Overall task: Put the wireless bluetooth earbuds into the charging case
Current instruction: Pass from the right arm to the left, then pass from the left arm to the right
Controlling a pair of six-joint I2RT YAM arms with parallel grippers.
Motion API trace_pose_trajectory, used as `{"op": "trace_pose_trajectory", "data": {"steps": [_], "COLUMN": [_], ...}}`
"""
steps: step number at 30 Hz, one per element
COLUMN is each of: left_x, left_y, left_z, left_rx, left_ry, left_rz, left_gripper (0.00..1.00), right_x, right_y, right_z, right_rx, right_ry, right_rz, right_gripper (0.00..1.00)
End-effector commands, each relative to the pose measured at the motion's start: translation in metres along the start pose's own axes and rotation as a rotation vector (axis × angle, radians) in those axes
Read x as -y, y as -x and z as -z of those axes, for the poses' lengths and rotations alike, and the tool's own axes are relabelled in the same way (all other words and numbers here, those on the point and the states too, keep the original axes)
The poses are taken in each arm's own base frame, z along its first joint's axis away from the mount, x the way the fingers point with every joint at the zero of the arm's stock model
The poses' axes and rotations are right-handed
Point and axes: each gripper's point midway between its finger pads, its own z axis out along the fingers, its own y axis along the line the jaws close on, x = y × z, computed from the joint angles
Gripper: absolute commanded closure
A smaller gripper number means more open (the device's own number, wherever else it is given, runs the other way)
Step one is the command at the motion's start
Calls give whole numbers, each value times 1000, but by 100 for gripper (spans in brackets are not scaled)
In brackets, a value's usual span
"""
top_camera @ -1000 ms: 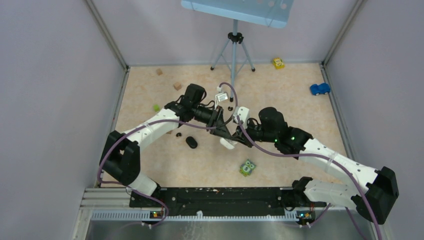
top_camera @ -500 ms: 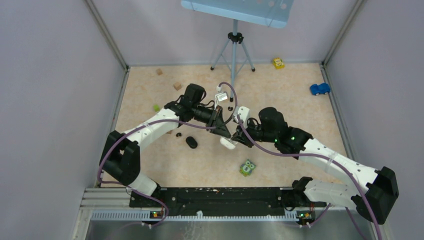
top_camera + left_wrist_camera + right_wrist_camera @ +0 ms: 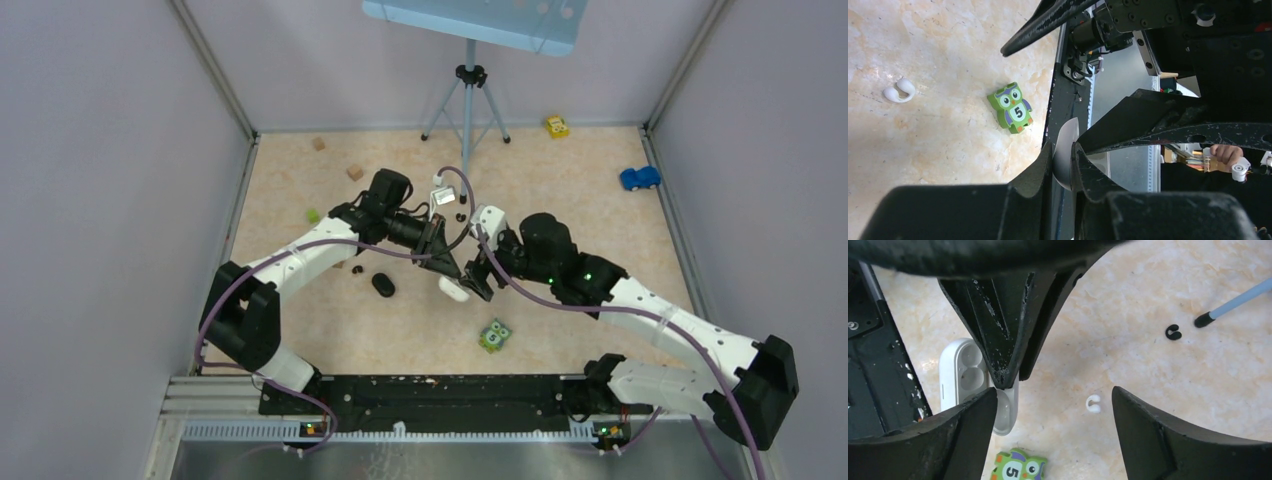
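The white charging case (image 3: 962,375) is held open in the air, its two wells facing my right gripper. My left gripper (image 3: 1063,148) is shut on the case's raised lid (image 3: 1065,162); the top view has this gripper (image 3: 447,268) just above the case (image 3: 453,291). My right gripper (image 3: 1053,391) is open and hovers right beside the case, its left finger over the case's edge. One white earbud (image 3: 1093,403) lies on the floor between the right fingers, touching neither; it also shows in the left wrist view (image 3: 899,90). A black earbud (image 3: 1173,332) lies further off by the tripod foot.
A green owl block (image 3: 494,335) sits just in front of the case. A black case (image 3: 383,285) lies to the left. A tripod (image 3: 468,100) stands behind, with wooden cubes (image 3: 354,172), a blue car (image 3: 640,178) and a yellow toy (image 3: 557,126) near the back.
My right gripper has gone from shut to open and shifted slightly beside the case. The left arm has kept its place.
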Motion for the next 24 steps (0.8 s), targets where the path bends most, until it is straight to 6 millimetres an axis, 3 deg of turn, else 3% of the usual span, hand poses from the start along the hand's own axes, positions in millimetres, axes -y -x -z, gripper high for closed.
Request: {"op": "trace_pose_trajectory", "data": {"steps": [1,7,10,15,18,20,22,24], "left_x": [5,0,-5,-10,-13,-4,4,4], "left_y": [16,29,40,65,82,93,99,95], "left_z": [-1,3,8,25,41,56,69,82], "left_rx": [31,66,116,262,410,542,674,790], "left_ry": [-20,57,140,291,393,431,443,469], "left_rz": [-77,-103,-128,-219,-264,-319,-373,-399], "left_gripper": [100,100,100,100,100,100,100,100], "right_x": [11,55,69,91,93,93,82,66], "right_y": [34,45,49,44,28,22,20,34], "right_z": [15,44,65,96,87,80,67,55], "right_rx": [79,98,154,291,237,233,270,365], "right_ry": [-79,-352,-472,-642,-617,-602,-513,-351], "right_rz": [15,-16,-87,-437,-678,-814,-930,-1023], "right_gripper": [16,13,6,1,1,1,1,2]}}
